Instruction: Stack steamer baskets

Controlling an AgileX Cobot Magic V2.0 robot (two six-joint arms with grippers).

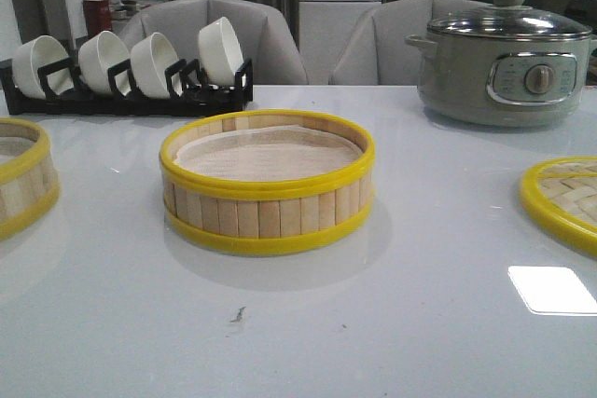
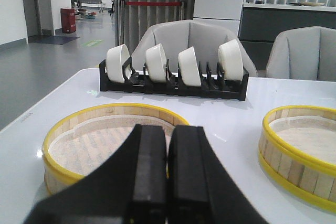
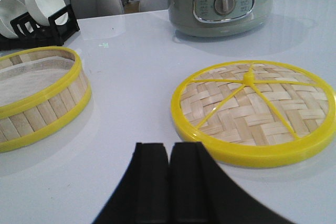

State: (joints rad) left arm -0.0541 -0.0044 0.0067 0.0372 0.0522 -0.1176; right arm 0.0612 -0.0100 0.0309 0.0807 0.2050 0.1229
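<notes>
Baskets sit apart on the table, one point(image 1: 268, 183) mid-table, the other point(image 1: 22, 177) at its left edge, lid point(image 1: 562, 200) at the right edge; both grippers, left point(image 2: 167, 174) and right point(image 3: 169, 182), have jaws pressed together, empty

Only the two grippers show, each in its own wrist view. The left gripper point(image 2: 168, 177) has two matte black fingers point(image 2: 149, 171) with flat, squared faces, flaring into a broad black base (a sliver of yellow shows at the bottom edge). The right gripper point(image 3: 169, 187) looks alike: plain black, block-shaped fingers point(image 3: 151, 182), no visible markings.
</notes>
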